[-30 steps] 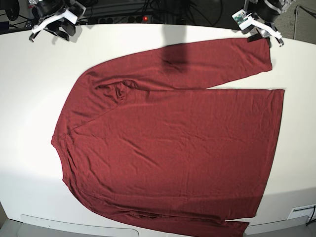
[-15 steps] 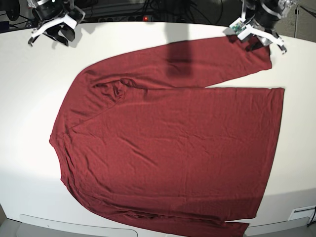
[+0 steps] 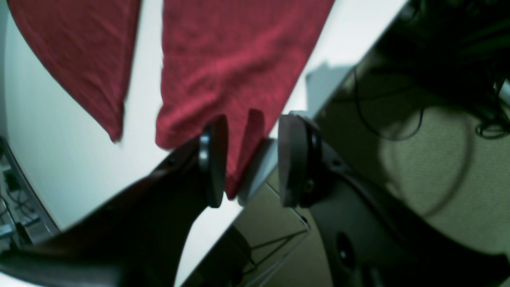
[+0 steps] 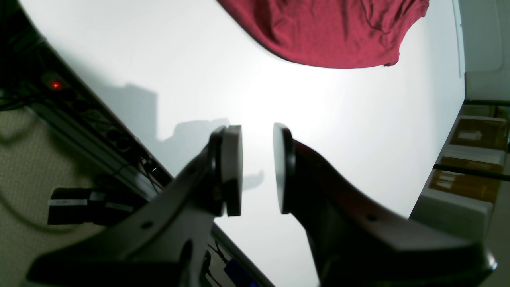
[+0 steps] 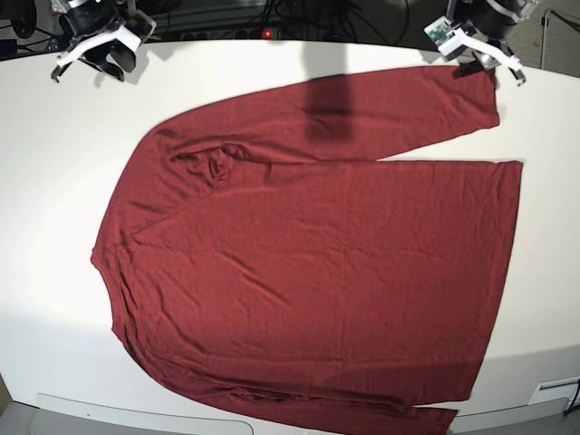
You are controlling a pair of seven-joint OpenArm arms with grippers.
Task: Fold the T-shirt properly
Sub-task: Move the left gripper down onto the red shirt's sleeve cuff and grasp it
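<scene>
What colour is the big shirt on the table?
The T-shirt is plain dark red, no print. The base view shows it best.

Bright white table [image 5: 54,181], dark cables [image 5: 272,14] behind, beige carpet [image 3: 438,167] below.

A white table [image 5: 54,181] with a rounded far edge carries the scene. Directly on it lies one thing, the dark red long-sleeved T-shirt [image 5: 317,263], spread flat and covering most of the surface. Its hem runs along the base view's right side and its neck points left. One sleeve [image 5: 362,113] stretches along the far edge; the other reaches the near edge.
</scene>
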